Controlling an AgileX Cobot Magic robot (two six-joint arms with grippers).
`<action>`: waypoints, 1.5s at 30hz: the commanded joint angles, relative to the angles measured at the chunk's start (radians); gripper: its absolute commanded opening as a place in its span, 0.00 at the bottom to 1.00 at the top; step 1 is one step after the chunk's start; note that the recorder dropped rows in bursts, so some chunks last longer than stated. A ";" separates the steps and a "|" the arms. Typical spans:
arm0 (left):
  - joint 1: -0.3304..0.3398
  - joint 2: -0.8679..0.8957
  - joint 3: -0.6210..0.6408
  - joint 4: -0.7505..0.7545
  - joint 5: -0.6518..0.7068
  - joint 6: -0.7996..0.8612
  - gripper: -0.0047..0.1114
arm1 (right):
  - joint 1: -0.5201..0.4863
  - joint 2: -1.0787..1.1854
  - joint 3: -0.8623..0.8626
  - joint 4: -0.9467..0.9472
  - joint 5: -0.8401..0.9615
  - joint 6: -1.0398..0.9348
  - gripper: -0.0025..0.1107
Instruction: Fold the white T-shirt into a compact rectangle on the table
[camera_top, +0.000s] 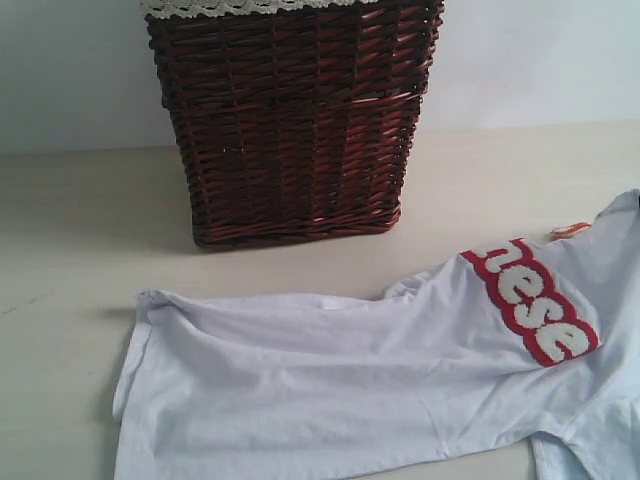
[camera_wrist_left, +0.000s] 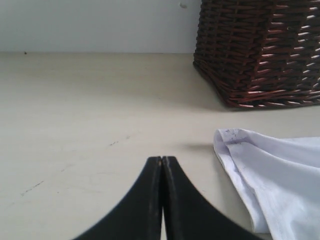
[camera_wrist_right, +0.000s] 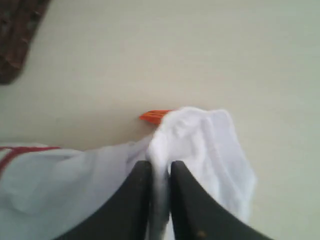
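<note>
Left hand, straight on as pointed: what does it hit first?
Probably nothing near: bare table ahead of the left hand, then the back wall. Basket and white T-shirt sit off to one side.

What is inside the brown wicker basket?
Only the white lace liner along the rim of the basket shows. Its woven walls and the picture's edge hide the inside; contents cannot be seen.

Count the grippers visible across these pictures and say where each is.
2. The left gripper, shut and empty, sits over the table beside the white T-shirt; the right gripper pinches the shirt near the orange tag.
</note>
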 joint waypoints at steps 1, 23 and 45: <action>-0.006 -0.006 -0.001 -0.005 -0.004 -0.003 0.05 | 0.002 0.010 -0.006 -0.118 -0.127 0.005 0.45; -0.006 -0.006 -0.001 -0.005 -0.004 -0.003 0.05 | 0.713 -0.060 0.027 -0.200 0.063 -0.022 0.02; -0.006 -0.006 -0.001 -0.005 -0.002 -0.003 0.05 | 1.031 0.204 -0.107 -0.083 -0.207 0.244 0.02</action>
